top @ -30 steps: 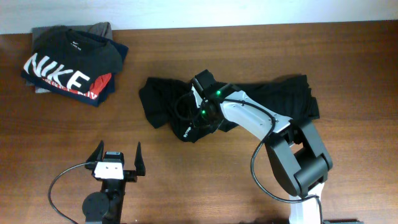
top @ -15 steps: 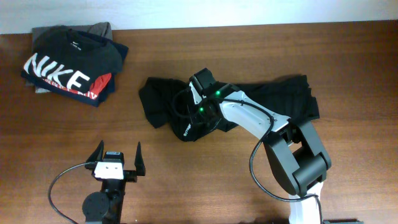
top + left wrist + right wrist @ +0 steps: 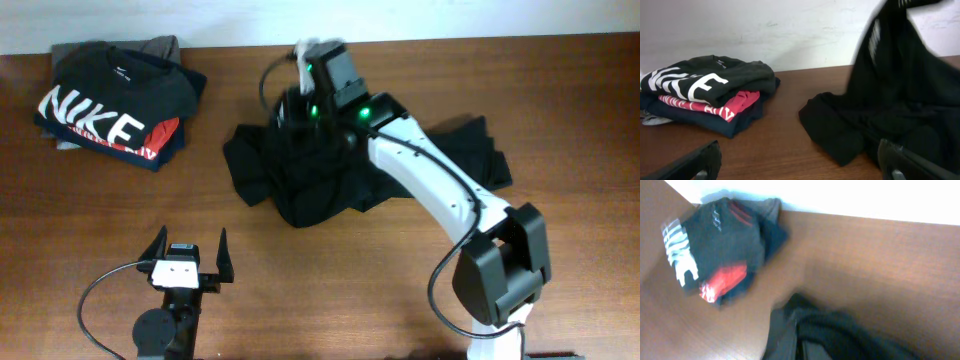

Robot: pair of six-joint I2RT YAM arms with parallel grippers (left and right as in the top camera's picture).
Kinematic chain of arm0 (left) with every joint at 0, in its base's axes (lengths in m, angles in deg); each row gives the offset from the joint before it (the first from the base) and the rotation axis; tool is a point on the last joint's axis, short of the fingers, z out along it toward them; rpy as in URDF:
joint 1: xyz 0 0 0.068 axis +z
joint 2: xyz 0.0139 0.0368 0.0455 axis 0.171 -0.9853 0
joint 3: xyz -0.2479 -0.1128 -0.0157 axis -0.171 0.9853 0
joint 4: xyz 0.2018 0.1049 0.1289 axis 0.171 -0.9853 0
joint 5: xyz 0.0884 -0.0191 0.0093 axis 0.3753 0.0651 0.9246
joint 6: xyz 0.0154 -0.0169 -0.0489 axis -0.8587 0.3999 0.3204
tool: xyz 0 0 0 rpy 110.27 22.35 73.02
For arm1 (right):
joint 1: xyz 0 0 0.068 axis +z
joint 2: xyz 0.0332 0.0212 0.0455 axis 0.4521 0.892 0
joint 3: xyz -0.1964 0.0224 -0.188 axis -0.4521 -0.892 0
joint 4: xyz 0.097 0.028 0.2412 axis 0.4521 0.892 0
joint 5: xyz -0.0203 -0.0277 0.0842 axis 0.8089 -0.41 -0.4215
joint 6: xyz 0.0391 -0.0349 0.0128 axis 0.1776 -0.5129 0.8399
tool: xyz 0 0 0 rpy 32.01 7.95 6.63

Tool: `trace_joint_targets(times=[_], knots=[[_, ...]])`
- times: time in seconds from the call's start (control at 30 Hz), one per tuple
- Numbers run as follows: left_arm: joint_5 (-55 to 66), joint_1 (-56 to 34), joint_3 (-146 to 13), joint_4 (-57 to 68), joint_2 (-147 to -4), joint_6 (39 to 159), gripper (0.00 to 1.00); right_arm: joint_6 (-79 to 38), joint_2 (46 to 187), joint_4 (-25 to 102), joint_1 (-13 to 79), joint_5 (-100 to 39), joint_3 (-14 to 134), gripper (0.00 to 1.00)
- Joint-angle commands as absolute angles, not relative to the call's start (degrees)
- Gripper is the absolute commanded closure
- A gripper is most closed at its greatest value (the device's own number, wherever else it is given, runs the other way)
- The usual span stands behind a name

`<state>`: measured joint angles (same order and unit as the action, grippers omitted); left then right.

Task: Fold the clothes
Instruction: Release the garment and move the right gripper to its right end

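Right claw pinched shut on the plain black soft fabric top.
It hangs below the claw, likely to straighten; left claw gapes, empty.

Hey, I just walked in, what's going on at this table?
The right gripper has its jaws shut on the black top and holds part of it raised above the table, toward the far edge. The rest of the top lies crumpled on the wood, not yet folded. The left gripper sits at the near edge with its jaws wide open, holding nothing. A stack of folded shirts, with a Nike one on top, lies in the far left corner.
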<state>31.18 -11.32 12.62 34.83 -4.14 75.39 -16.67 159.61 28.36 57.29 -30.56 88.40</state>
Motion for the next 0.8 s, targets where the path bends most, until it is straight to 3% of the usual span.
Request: trace_joint_targets(times=[0.0, 0.13, 0.17, 0.27, 0.5, 0.77], knots=[[30.4, -11.1, 13.1, 34.9, -3.8, 74.5, 0.01, -16.6, 159.9, 22.0, 55.0, -21.0, 89.4, 0.96], [30.4, -11.1, 13.1, 34.9, -3.8, 74.5, 0.01, -16.6, 164.6, 15.3, 52.5, -12.9, 89.4, 0.94], [30.4, -11.1, 13.1, 34.8, -3.8, 74.5, 0.01, -16.6, 166.5, 14.2, 51.6, -12.4, 89.4, 0.83], [30.4, -11.1, 13.1, 34.9, -3.8, 74.5, 0.01, -16.6, 170.2, 15.2, 49.3, -12.4, 89.4, 0.00], [30.4, -11.1, 13.1, 34.8, -3.8, 74.5, 0.01, -16.6, 169.0, 26.9, 44.2, -12.6, 89.4, 0.01], [30.4, -11.1, 13.1, 34.8, -3.8, 74.5, 0.01, -15.3, 154.3, 44.0, 38.7, -12.4, 89.4, 0.01]])
